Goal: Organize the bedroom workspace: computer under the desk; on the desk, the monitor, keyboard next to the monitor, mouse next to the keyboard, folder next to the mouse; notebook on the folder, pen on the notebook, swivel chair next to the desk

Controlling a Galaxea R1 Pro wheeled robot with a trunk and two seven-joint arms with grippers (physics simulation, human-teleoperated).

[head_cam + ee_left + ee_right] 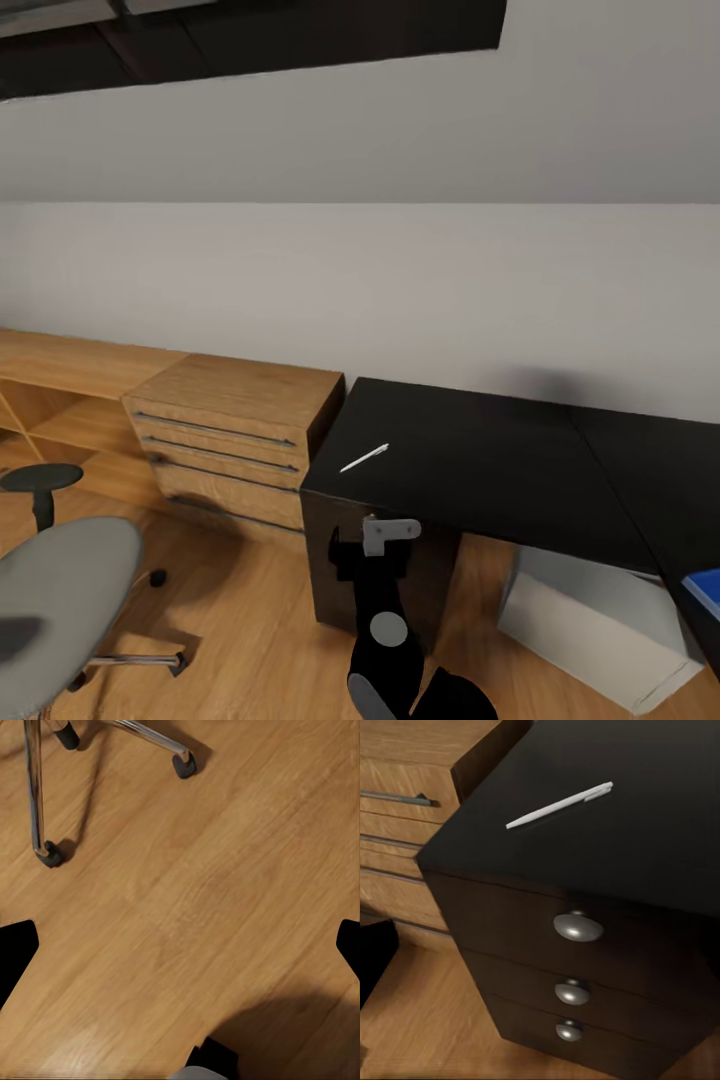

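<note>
The desk (500, 460) is a flat matte black surface, its near corner set against a light-wood drawer chest (235, 430) with long thin metal bar handles; on that corner lies the pen (364, 458), a slim white stick resting flat and slantwise, touching nothing else; the right wrist view looks down on the same pen (559, 805) above a column of black drawers, each with a round brushed-silver knob (577, 926). Under the surface further along stands the computer (600, 625), a plain pale-grey box on the plank floor (260, 640), and at the frame's right edge a sliver of the bright blue folder (705, 592) shows. The swivel chair (60, 590) stands well apart to the left, its rounded grey seat above chrome legs and black castors; the left wrist view shows those shiny tubular legs (34, 791) on warm wood-grain boards. The left gripper (180, 945) is spread wide, black fingertips at either margin, holding nothing; of the right gripper (372, 545) I cannot tell how far it is open, and nothing is seen in it.
</note>
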